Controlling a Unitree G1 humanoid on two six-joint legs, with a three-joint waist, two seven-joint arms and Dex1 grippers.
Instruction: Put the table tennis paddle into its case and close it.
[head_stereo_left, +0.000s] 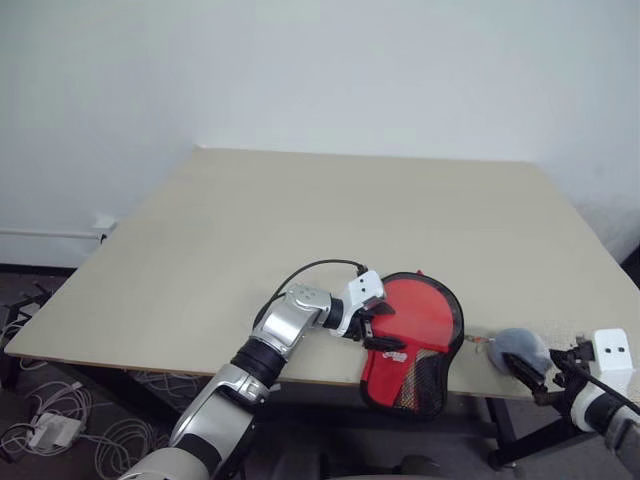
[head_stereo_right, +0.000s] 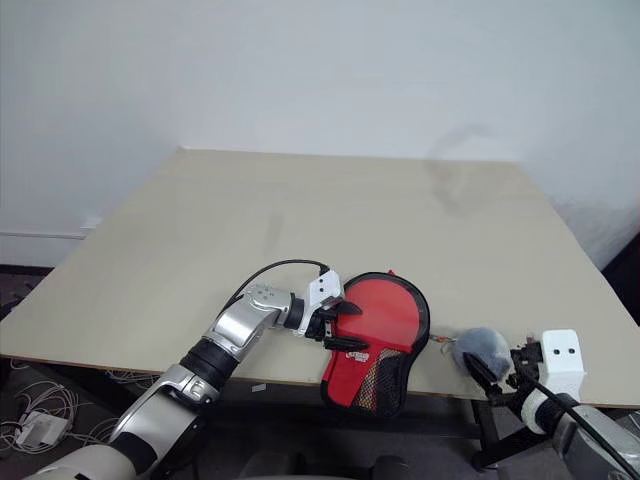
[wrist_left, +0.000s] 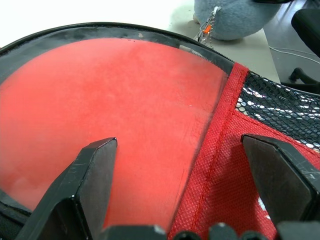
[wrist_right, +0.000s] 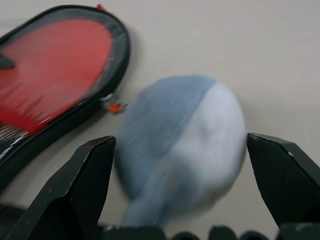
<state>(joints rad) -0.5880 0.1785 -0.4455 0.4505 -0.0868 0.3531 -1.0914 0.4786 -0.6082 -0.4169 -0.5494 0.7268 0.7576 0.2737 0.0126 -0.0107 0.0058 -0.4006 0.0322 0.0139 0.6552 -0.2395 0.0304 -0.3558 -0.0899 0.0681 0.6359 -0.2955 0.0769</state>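
Your left hand (head_stereo_left: 377, 328) is spread wide over the case (head_stereo_left: 415, 340), pinning it at the tabletop (head_stereo_left: 300, 220) near edge; the table tennis paddle (wrist_left: 100, 110) lies inside; your right hand (wrist_right: 180, 190), wide at four o'clock, frames the grey pompom (head_stereo_left: 522, 350), probably the zipper pull.

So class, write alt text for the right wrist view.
A fuzzy blue-grey and white pompom lies on the table between the right gripper's open jaws, attached by a small orange tag to the zip of the case.
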